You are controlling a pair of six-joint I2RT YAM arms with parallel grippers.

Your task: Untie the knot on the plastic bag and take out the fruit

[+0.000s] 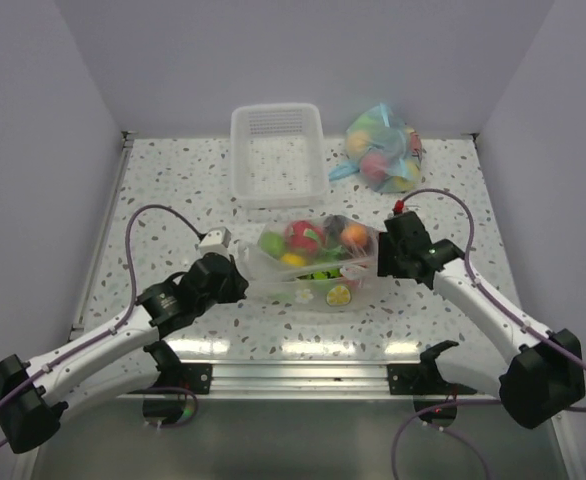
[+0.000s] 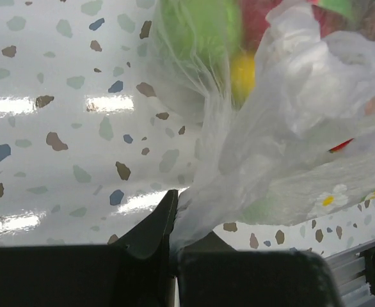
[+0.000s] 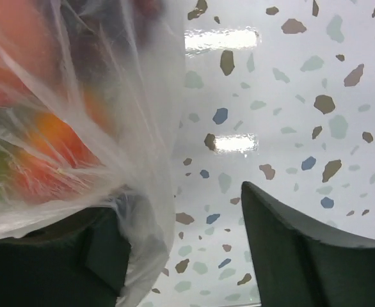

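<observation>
The plastic bag [image 1: 318, 288] lies mid-worktop [image 1: 173, 190] between the two arms, its long axis running from 9 to 3 o'clock in the top view, with the fruit [image 1: 303, 238] heaped inside. The left gripper [image 2: 175, 246] sits at the bag's 9 o'clock end, clamped on a gathered fold of the film, as its wrist view shows. The right gripper [image 3: 181, 214] sits at the 3 o'clock end with its fingers spread wide; loose plastic drapes over one finger, but nothing is pinched. So the bag lies at 3 o'clock from the left gripper and at 9 o'clock from the right, both about equally near. I cannot make out the knot in any view. The next move probably needs the right gripper to close on film opposite the left's hold, so the two can pull along that axis. A white basket [image 1: 243, 185] stands at the bag's 12 o'clock and a blue-tinted bag [image 1: 383, 150] at 1 o'clock.
</observation>
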